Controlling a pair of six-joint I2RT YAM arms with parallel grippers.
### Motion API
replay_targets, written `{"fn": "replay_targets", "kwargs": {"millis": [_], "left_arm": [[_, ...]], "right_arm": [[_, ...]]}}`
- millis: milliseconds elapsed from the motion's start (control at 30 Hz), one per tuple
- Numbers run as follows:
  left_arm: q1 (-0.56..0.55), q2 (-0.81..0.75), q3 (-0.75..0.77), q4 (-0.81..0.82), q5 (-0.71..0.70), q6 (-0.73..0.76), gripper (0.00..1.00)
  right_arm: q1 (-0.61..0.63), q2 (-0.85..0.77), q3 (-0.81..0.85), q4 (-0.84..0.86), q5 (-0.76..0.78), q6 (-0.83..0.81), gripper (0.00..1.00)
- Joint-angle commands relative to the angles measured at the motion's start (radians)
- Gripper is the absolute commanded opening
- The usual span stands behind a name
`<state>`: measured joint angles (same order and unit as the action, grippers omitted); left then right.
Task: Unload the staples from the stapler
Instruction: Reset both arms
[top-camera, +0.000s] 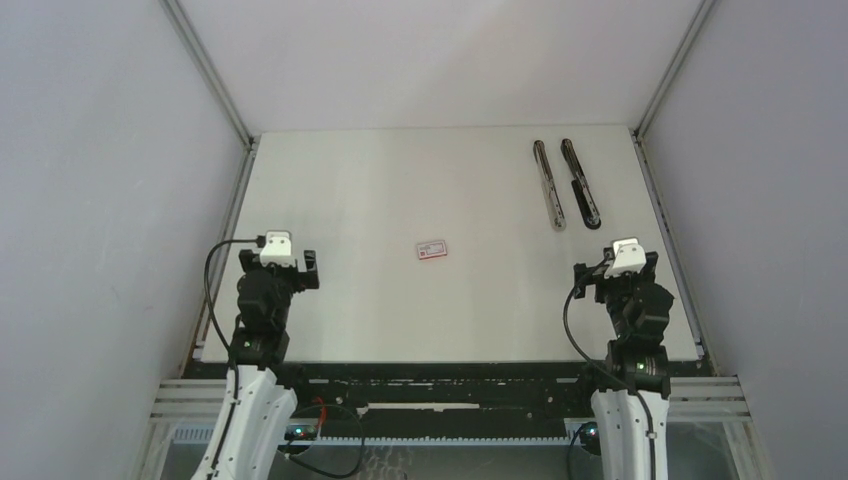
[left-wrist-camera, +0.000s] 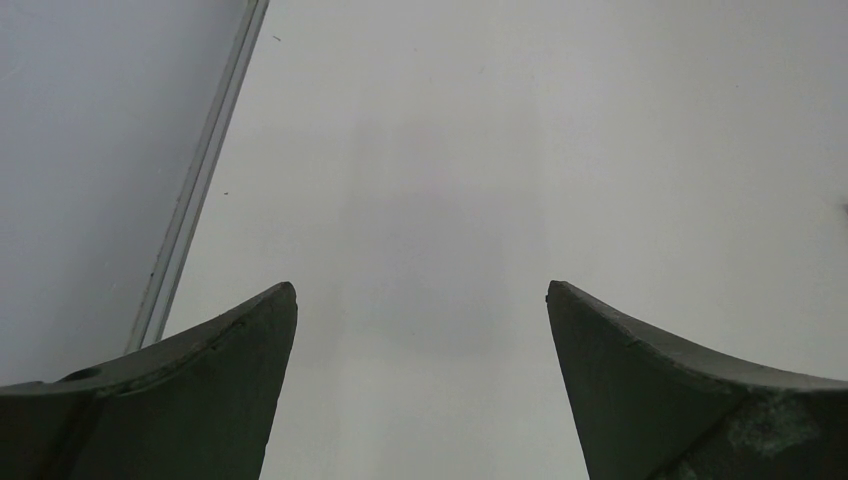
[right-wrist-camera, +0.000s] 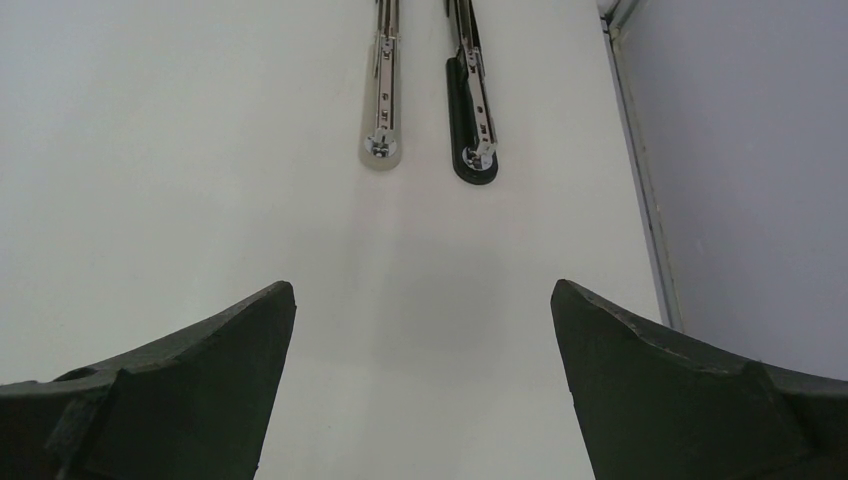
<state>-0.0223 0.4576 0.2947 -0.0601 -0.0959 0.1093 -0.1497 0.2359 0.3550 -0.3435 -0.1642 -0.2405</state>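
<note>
Two long, narrow stapler parts lie side by side at the far right of the table: a silvery one with a pale end (top-camera: 549, 185) and one on a black base (top-camera: 580, 182). In the right wrist view the pale one (right-wrist-camera: 382, 100) and the black one (right-wrist-camera: 470, 115) lie ahead of the fingers. No loose strip of staples shows, and I cannot tell whether any sit in the channels. My right gripper (top-camera: 616, 268) (right-wrist-camera: 423, 288) is open and empty, well short of the stapler parts. My left gripper (top-camera: 280, 262) (left-wrist-camera: 421, 290) is open and empty over bare table at the near left.
A small flat white-and-red box (top-camera: 432, 249) lies near the table's middle. Metal frame rails run along the left edge (left-wrist-camera: 200, 170) and the right edge (right-wrist-camera: 640, 170), with grey walls beyond them.
</note>
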Motion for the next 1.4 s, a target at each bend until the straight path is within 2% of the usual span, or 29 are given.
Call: {"fn": "replay_targets", "kwargs": {"millis": [0,167,600,833,1100,1367], "left_arm": [[-0.003,-0.02,-0.027,0.068,-0.048,0.023,1.0],[-0.003,-0.012,-0.031,0.085,-0.085,0.022,1.0],[-0.003,-0.036,-0.025,0.09,-0.117,0.027,1.0],[-0.003,-0.043,-0.016,0.07,-0.095,0.03,1.0],[-0.004,-0.025,-0.012,0.063,-0.095,0.044,1.0],[-0.003,-0.045,-0.025,0.06,-0.065,0.061,1.0]], "right_arm": [[-0.027,-0.029,-0.004,0.024,-0.049,-0.036,1.0],[-0.071,-0.036,-0.001,0.018,-0.076,-0.03,1.0],[-0.079,-0.033,0.018,-0.037,-0.141,-0.027,1.0],[-0.08,-0.016,0.02,-0.06,-0.202,-0.059,1.0],[-0.079,-0.006,0.019,-0.046,-0.164,-0.04,1.0],[-0.08,-0.01,0.011,-0.05,-0.191,-0.052,1.0]]}}
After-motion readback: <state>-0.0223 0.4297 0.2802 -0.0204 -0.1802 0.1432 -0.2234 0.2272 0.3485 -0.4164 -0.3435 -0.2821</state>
